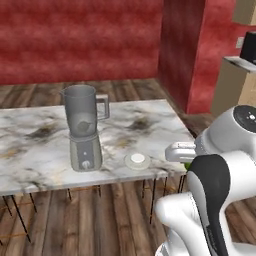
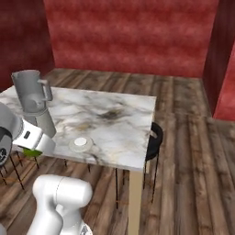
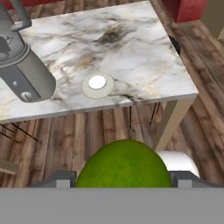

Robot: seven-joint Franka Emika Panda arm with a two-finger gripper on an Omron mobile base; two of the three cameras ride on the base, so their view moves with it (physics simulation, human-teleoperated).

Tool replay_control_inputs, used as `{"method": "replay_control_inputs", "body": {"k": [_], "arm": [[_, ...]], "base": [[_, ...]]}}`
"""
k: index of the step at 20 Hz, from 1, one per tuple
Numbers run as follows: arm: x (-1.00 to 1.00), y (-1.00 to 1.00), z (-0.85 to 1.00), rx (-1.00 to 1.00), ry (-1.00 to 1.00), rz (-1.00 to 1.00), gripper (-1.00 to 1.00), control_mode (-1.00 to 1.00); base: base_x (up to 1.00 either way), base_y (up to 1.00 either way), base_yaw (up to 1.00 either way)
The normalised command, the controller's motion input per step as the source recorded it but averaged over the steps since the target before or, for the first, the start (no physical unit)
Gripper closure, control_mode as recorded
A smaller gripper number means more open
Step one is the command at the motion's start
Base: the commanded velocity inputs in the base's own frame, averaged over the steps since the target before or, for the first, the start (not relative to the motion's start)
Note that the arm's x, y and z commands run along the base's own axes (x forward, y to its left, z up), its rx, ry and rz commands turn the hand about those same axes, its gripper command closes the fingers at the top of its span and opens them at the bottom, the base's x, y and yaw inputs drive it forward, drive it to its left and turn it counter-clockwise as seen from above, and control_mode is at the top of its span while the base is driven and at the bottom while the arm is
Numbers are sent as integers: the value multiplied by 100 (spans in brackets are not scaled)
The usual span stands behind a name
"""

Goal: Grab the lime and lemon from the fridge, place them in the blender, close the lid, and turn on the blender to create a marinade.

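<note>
Left base view: the blender (image 1: 85, 127) is seen standing upright on the marble table (image 1: 145, 120), near the table's front edge. Its smoky jar is open on top, handle turned to the right, small knob facing front on the grey base. The lid (image 1: 137, 160) is laid flat on the table just right of the blender, close to the front edge, apart from the blender base. A sliver of green fruit (image 1: 187, 164) is glimpsed right of the lid, off the table's edge, tucked under the white hand. The jaws are hidden by the arm here.

Right base view: the blender (image 2: 36, 101) is seen at the table's left end, the lid (image 2: 81, 143) just right of it and nearer the front edge. A green patch (image 2: 31, 152) is visible below the white hand, left of the lid and lower than the table (image 2: 124, 119) top. A black round stool (image 2: 156, 135) is placed at the table's right side.

Hand view: a rounded yellowish-green fruit, taken as the lime (image 3: 124, 166), is pinched between the two tips of the gripper (image 3: 124, 177); the jaws are pressed on its sides. It is held off the table, in front of the edge, over wood floor. The lid (image 3: 98, 84) lies beyond it on the table (image 3: 140, 57), the blender (image 3: 22, 65) left of the lid. Whether fruit lies inside the jar cannot be told.
</note>
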Motion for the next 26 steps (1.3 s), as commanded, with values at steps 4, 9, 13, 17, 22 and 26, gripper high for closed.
{"method": "replay_control_inputs", "body": {"k": [4, 9, 13, 17, 22, 26], "arm": [[0, 0, 0, 0, 0, 0, 100, 100], [0, 0, 0, 0, 0, 0, 100, 100], [0, 0, 0, 0, 0, 0, 100, 100], [0, 0, 0, 0, 0, 0, 100, 100], [0, 0, 0, 0, 0, 0, 100, 100], [0, 0, 0, 0, 0, 0, 100, 100]], "base": [[39, -10, 8], [32, -6, 8], [29, -2, 8], [45, 0, 7], [49, 0, 7], [27, 0, 7]]}}
